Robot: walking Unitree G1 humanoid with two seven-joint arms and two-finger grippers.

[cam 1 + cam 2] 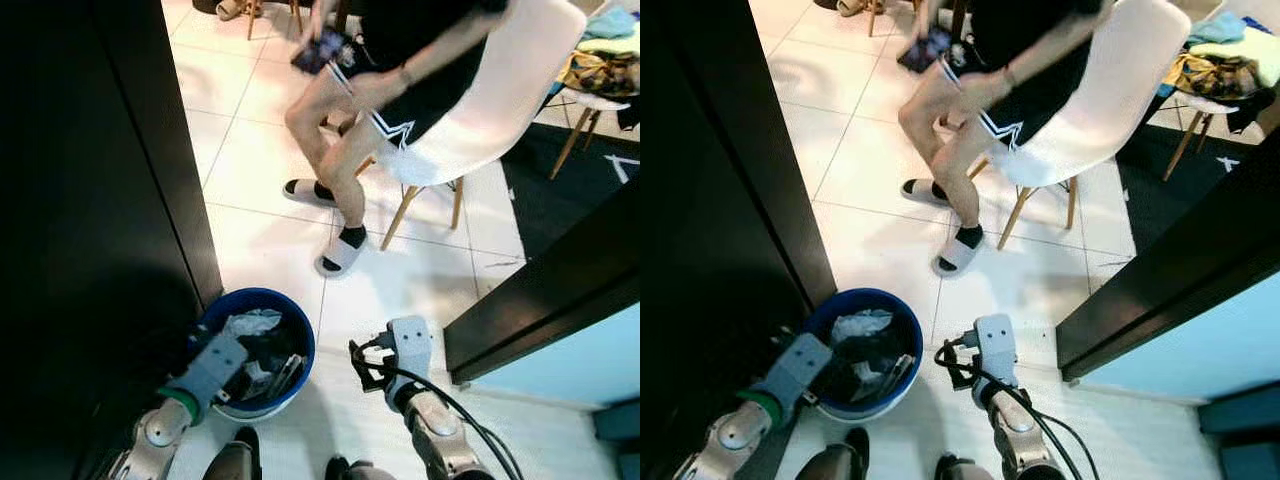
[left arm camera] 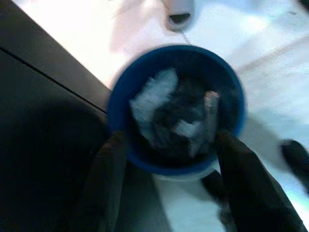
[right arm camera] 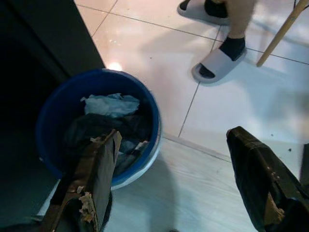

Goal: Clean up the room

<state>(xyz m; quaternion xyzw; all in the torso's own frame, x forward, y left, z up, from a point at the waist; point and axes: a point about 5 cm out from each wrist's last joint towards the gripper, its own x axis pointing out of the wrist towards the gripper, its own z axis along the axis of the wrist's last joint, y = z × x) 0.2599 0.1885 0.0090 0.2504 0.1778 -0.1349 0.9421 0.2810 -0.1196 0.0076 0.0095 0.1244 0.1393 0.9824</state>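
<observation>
The blue bin (image 1: 258,350), full of crumpled trash (image 1: 250,323), sits on the floor at lower left beside a dark cabinet (image 1: 90,230). The left gripper (image 2: 169,181) hangs over it, fingers wide. The right gripper (image 3: 174,193), also wide and empty, is just beside it. A person sits on a white chair (image 1: 500,90) above.

From the head we look steeply down at the floor (image 1: 250,190), both eyes sharing the blue bin (image 1: 300,335) and a seated person (image 1: 345,110). Our left wrist camera hangs close above that bin; the right wrist camera views it from beside.
</observation>
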